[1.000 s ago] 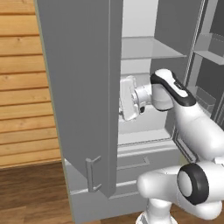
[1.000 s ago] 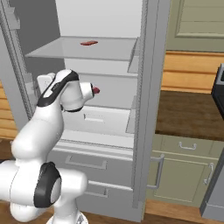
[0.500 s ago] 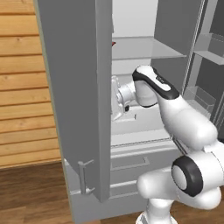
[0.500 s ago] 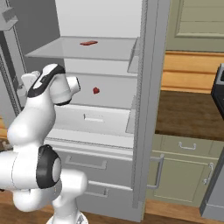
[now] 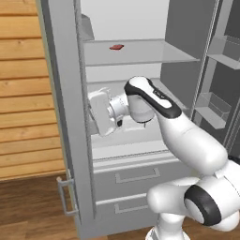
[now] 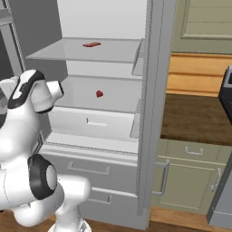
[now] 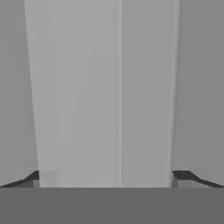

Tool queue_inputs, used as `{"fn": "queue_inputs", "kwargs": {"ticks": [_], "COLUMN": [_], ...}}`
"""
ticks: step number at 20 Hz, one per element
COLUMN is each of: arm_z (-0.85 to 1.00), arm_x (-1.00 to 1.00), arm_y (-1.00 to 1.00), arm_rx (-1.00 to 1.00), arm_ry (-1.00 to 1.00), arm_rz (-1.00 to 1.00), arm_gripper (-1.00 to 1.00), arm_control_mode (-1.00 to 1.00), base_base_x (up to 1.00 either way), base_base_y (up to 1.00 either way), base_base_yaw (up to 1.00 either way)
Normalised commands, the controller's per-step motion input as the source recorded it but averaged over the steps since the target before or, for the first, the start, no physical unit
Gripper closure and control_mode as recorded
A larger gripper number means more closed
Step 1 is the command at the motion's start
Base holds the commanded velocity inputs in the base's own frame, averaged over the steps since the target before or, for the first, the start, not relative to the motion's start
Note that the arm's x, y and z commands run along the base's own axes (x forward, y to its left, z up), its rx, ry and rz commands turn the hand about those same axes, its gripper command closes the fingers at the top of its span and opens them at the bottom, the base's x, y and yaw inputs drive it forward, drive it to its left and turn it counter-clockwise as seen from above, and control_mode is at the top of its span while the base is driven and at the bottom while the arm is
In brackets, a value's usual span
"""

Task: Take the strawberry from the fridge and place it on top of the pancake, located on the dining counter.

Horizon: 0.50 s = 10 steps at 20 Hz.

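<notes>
1. Inside the fridge [image 6: 113,59], on the middle shelf [image 6: 118,97], sits the strawberry [image 6: 99,94], a tiny bright red lump roughly mid-shelf, touching nothing else

2. Up on the top shelf [image 5: 140,52] there's a flatter dull red-brown piece [image 5: 116,47]. That's not our target, so we ignore it

3. Our tool [image 7: 112,177] is spread wide with nothing between the tips. In the hand view we just see pale grey vertical panels straight ahead, which we'd guess is the left door [image 5: 65,108] or its edge, not the shelf

4. In the left base view the white hand [image 5: 104,112] sits just beside that door's inner edge, at about middle-shelf height and aimed left toward it

5. The bit that matters: the strawberry lies off to the robot's right of the hand and deeper into the fridge, at about the same level. The tool is facing away from it, and the two are well apart

6. So our read is that the next move needs the wrist to swing round to the right until the berry comes between the tips, then reach in over the shelf. It's small and round, so it has no long axis to line up with, but we'd worry about it rolling off if nudged

7. Pancake and dining surface are somewhere else, so the task is early days
</notes>
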Motion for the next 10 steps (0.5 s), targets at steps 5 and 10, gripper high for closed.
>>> {"fn": "queue_inputs", "kwargs": {"ticks": [5,10], "arm_z": [-0.03,0.0], "arm_x": [-0.13,-0.11], "arm_y": [0.52,-0.02], "arm_rx": [0.0,0.0], "arm_ry": [-0.02,-0.03], "arm_rz": [0.0,0.0], "arm_gripper": [-1.0,-1.0], "arm_control_mode": [-1.0,-1.0], "base_base_x": [0.0,0.0], "base_base_y": [0.0,0.0], "base_base_yaw": [0.0,0.0]}}
